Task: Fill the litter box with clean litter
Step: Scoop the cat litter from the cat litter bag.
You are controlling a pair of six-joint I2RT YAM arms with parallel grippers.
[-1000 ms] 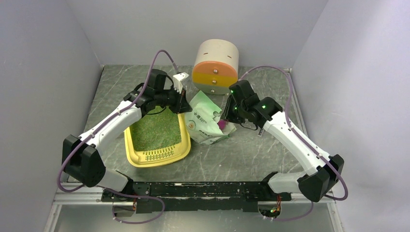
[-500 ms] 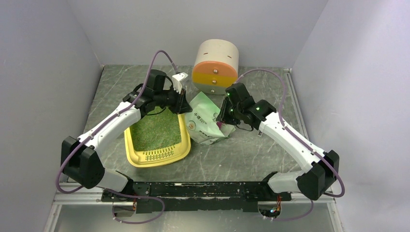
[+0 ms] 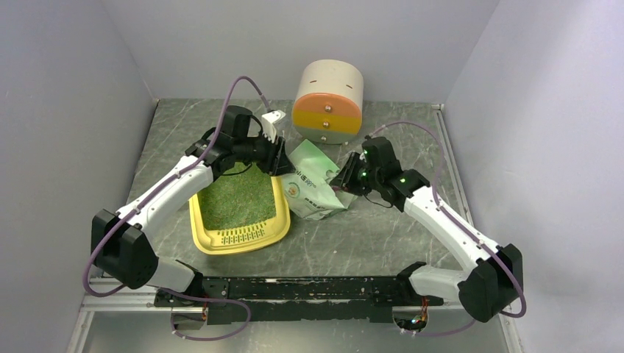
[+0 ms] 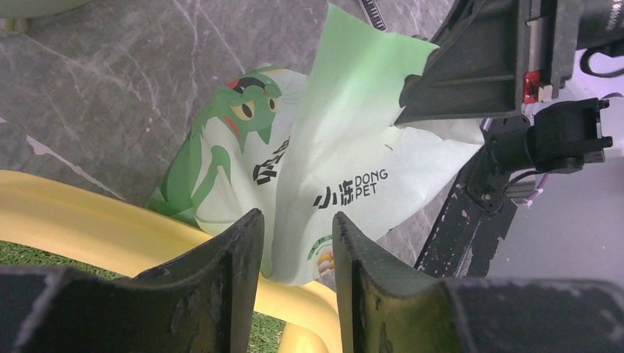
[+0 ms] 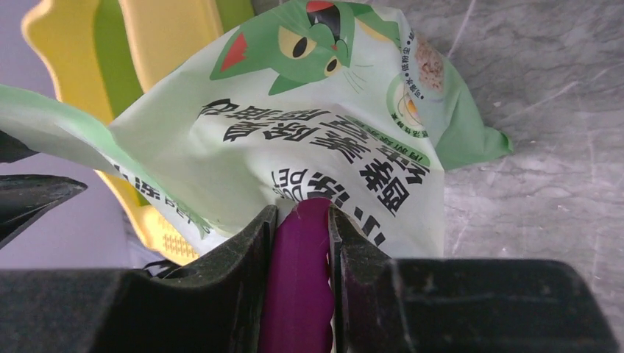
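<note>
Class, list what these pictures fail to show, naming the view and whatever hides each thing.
- Magenta scoop: the right wrist view shows only a strip between the fingers of the right gripper; they and the bottom edge cut off the rest.
- Litter box: in the top view, the left arm covers its far end.
- Bag contents: no view looks inside.

Smooth glossy yellow plastic litter box (image 3: 272, 234); inside it grainy matt clean litter (image 3: 235, 197); beside it crinkled satin plastic bag (image 3: 313, 193); near it smooth magenta plastic scoop (image 5: 298, 279).
</note>
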